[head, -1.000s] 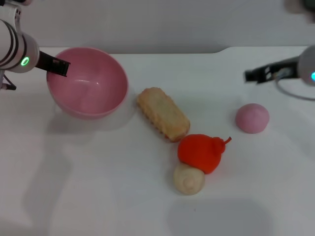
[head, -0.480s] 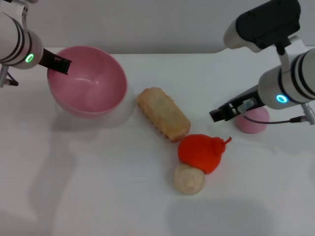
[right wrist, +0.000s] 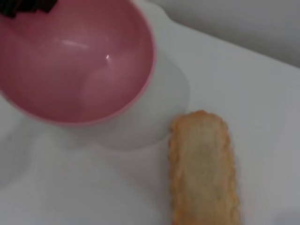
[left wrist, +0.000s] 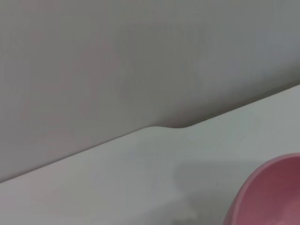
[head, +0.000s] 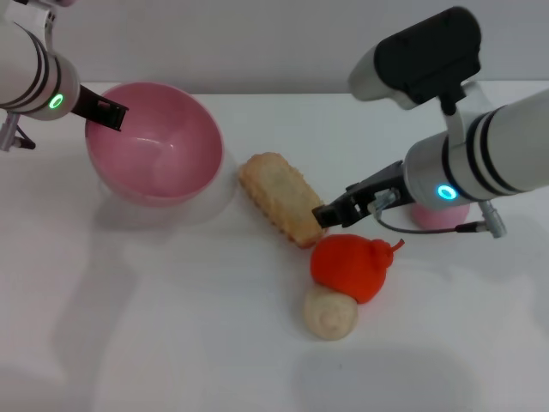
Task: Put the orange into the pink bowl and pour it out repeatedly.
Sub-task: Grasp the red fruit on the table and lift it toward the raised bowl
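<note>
Your right gripper has moved in, now just above the orange; can't tell its state. Left gripper unchanged, clamped on bowl rim.

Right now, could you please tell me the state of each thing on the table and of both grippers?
pink bowl: upright, empty.
orange: on the table, touching the beige ball, not held.
bread-like bar: lying flat.
pale pink ball: partly hidden.
left gripper: at the bowl's rim.
right gripper: just above the orange.
</note>
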